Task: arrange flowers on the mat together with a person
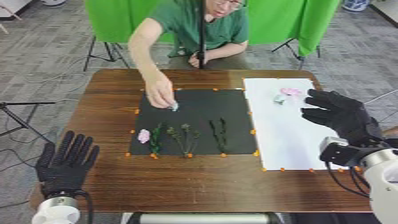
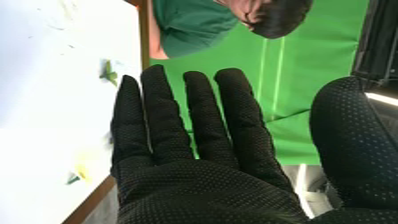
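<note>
Your right hand (image 1: 341, 116), fingers straight and apart, is right of the pink flower (image 1: 290, 91) on the white paper (image 1: 282, 140).

The table (image 1: 160, 190) looks like glossy brown wood.

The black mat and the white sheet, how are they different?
The black mat is dark and lies near the table's middle; the white sheet is pale and lies on the robot's right. The black mat has green stems near its robot-side edge; the white sheet has a pink flower nearer the person's side. Both lie flat, with orange bits at their edges.
</note>
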Robot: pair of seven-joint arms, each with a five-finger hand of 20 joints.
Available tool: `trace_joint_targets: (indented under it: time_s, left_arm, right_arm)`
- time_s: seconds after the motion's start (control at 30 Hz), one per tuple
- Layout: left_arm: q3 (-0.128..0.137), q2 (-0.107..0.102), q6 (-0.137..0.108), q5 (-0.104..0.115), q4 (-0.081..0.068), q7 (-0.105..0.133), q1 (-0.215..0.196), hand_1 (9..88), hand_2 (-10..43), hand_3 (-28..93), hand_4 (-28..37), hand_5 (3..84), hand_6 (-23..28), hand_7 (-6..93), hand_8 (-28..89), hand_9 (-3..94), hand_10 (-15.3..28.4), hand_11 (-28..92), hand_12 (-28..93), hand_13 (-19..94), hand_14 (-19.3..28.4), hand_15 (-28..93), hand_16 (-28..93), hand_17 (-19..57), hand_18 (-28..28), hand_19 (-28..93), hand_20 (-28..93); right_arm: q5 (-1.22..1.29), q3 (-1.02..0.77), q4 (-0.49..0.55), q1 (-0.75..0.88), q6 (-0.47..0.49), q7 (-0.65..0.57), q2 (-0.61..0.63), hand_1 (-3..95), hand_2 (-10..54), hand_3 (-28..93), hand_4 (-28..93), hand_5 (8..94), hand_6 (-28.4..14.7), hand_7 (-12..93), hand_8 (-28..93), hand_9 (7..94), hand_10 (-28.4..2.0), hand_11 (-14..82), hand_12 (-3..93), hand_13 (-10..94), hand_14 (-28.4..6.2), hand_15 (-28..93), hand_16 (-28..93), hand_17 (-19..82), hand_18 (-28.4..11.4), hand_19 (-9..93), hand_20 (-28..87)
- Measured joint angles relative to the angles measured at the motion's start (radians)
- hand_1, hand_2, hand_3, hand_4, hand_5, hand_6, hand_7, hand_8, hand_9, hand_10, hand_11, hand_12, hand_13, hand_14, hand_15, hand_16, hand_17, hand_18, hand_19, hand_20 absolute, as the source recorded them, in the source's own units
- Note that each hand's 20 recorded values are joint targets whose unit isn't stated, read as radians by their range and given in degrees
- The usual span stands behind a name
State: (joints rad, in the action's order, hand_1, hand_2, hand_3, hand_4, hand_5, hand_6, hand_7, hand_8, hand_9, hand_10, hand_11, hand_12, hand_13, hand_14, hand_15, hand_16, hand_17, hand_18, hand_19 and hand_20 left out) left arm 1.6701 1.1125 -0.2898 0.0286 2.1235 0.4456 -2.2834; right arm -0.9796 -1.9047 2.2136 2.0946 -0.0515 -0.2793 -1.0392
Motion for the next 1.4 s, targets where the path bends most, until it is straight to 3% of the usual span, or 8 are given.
trace_joint_targets:
  time_s: [0.7,0.9,1.07,1.17,1.4]
  left_arm:
    - [-0.003,-0.001,-0.011,0.005,0.000,0.000,0.000,24.5,13.5,76,-28.3,42.2,8.1,15.3,-12,36.2,14.2,22,4,27,14.4,27,-9,-7.4,15.6,40,9]
    - [-0.003,0.000,-0.012,0.005,0.000,0.001,0.000,24.4,13.5,76,-28.3,42.2,8.1,15.3,-12,36.2,14.2,22,4,27,14.4,27,-9,-7.4,15.6,41,9]
    - [-0.004,0.000,-0.014,0.005,0.000,0.001,0.000,24.4,13.5,76,-28.3,42.2,8.1,15.3,-12,36.1,14.2,22,4,27,14.4,27,-9,-7.4,15.6,41,9]
    - [-0.004,0.000,-0.015,0.005,0.000,0.001,0.000,24.6,13.6,76,-28.3,42.2,8.1,15.4,-12,36.2,14.2,22,4,27,14.4,27,-9,-7.4,15.6,41,9]
    - [-0.009,0.002,-0.018,0.004,0.000,0.000,0.000,24.5,13.7,76,-28.3,42.3,8.2,15.4,-12,36.2,14.2,23,5,27,14.4,27,-9,-7.4,15.6,41,9]
  right_arm:
    - [-0.054,0.006,-0.001,-0.004,0.004,-0.002,0.007,20.9,10.0,77,-25,43.1,-4.8,16,-11,42.7,-14.2,5.9,14.7,38,-17.7,11,23,11,-20.3,39,14]
    - [-0.415,0.033,-0.001,0.002,0.007,-0.005,0.055,22.6,8.6,77,-25,40.8,-4.9,16,-11,38.5,-13.1,5.8,14.6,34,-18.0,8,22,10,-19.6,37,13]
    - [-0.625,0.069,-0.016,-0.005,0.041,-0.013,0.116,25.6,5.8,77,-25,39.2,-4.9,17,-11,36.1,-14.0,5.7,14.4,30,-17.7,7,22,10,-18.9,37,12]
    - [-0.746,0.142,-0.063,-0.053,0.048,-0.065,0.161,33.2,5.6,79,-26,38.7,-4.2,19,-12,35.6,-13.1,6.9,14.1,30,-16.9,6,22,10,-18.4,38,12]
    - [-1.113,0.260,-0.236,-0.197,0.118,-0.183,0.226,39.3,-0.3,82,-28,35.7,-3.4,22,-15,33.0,-13.0,8.1,12.9,27,-16.8,5,21,9,-17.7,40,11]
